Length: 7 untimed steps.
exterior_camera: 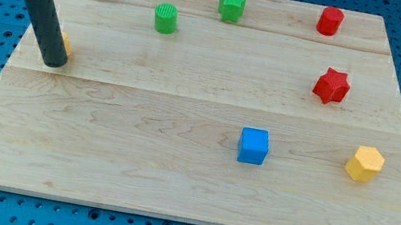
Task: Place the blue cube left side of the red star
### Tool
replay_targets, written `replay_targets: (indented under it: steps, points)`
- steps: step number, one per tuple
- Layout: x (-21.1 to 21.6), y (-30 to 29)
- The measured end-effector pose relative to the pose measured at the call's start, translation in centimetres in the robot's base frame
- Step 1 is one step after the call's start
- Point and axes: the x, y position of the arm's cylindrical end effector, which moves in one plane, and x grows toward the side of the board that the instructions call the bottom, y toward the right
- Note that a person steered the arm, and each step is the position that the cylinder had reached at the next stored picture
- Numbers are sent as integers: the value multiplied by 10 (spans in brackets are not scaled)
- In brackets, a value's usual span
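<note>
Jaws are absent on this rig: your arm ends in a smooth dark rod, and my tip (54, 63) rests at the table's (131, 175) left edge, touching a mostly hidden yellow block (67, 44). Your blue cube (253, 146) sits well apart, toward the view's lower right, below-left of the faceted red star (331, 86). Expect it to slide easily over the pale wood grain.
</note>
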Motion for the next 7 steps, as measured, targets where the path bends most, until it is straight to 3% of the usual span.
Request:
replay_targets:
  steps: [4, 7]
  points:
    - [18, 101]
    - [133, 225]
